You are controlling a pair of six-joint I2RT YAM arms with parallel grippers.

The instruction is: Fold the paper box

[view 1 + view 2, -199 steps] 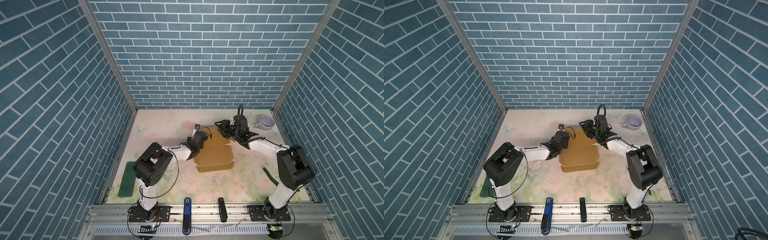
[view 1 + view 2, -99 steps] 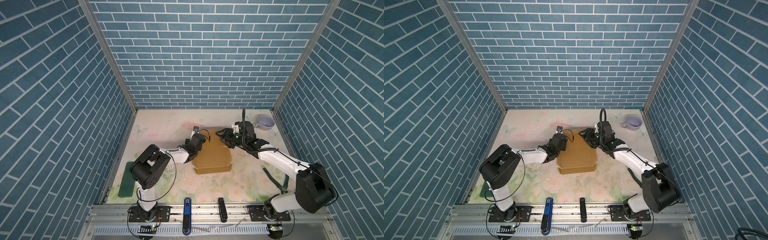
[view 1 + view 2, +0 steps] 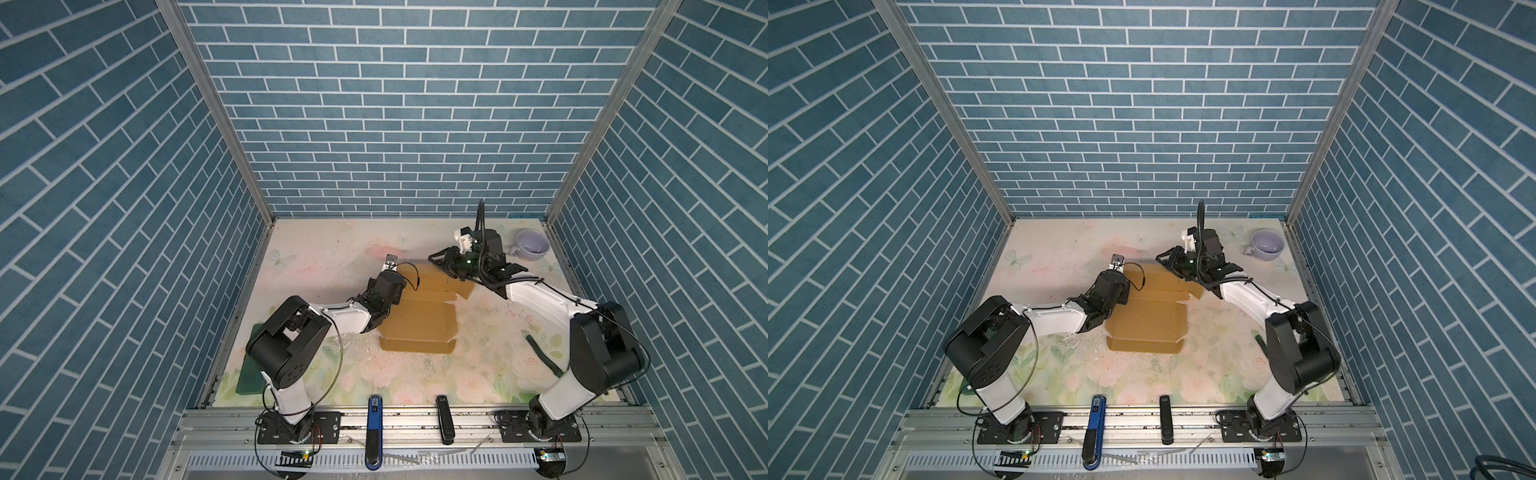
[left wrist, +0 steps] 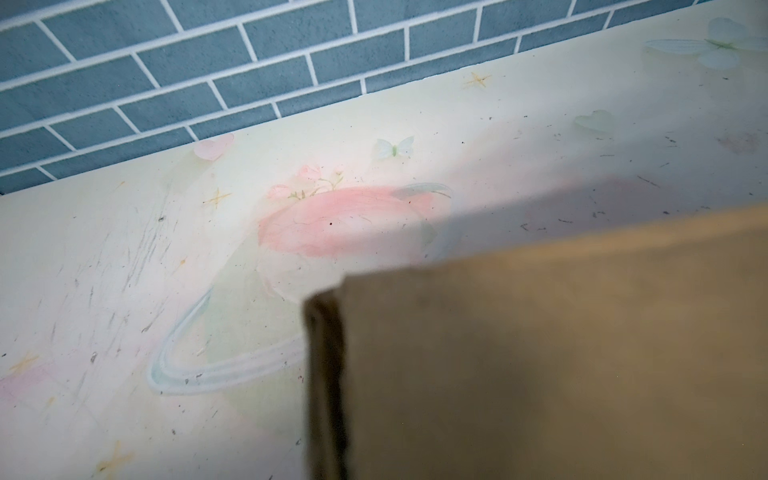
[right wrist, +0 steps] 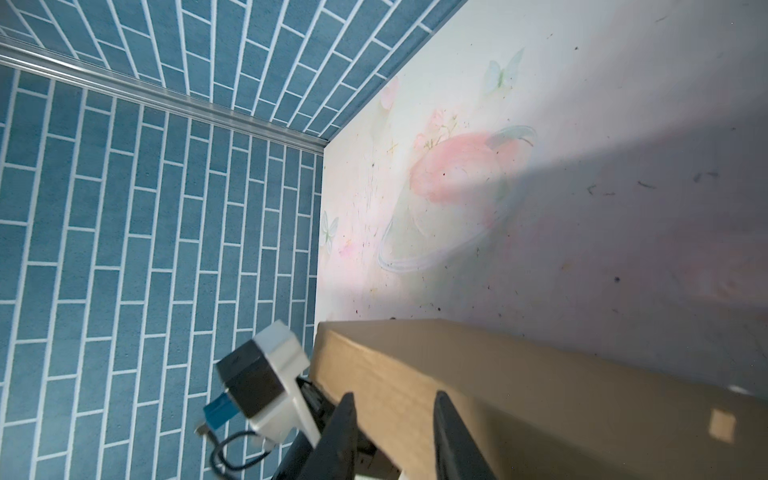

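The paper box (image 3: 419, 320) (image 3: 1148, 320), a brown cardboard sheet, lies partly folded at the table's middle, its front wall standing. My left gripper (image 3: 395, 284) (image 3: 1119, 286) is at the box's left rear. Its fingers are hidden, and in the left wrist view a raised cardboard flap (image 4: 540, 353) fills the place where they sit. My right gripper (image 3: 436, 259) (image 3: 1163, 259) (image 5: 392, 415) reaches the rear flap (image 5: 498, 374) from the right. Its two dark fingers (image 5: 345, 432) stand apart with cardboard showing between them. Whether they press on it I cannot tell.
A lilac cup (image 3: 532, 245) (image 3: 1268, 245) stands at the back right corner. A green board (image 3: 249, 365) lies at the front left and a dark green strip (image 3: 540, 345) by the right arm. A blue tool (image 3: 374, 415) and a black one (image 3: 442, 419) rest on the front rail.
The right arm's elbow swung out to the right and came back. The right jaws have narrowed at the rear flap. The box shifted slightly toward the front left. The left gripper barely moved.
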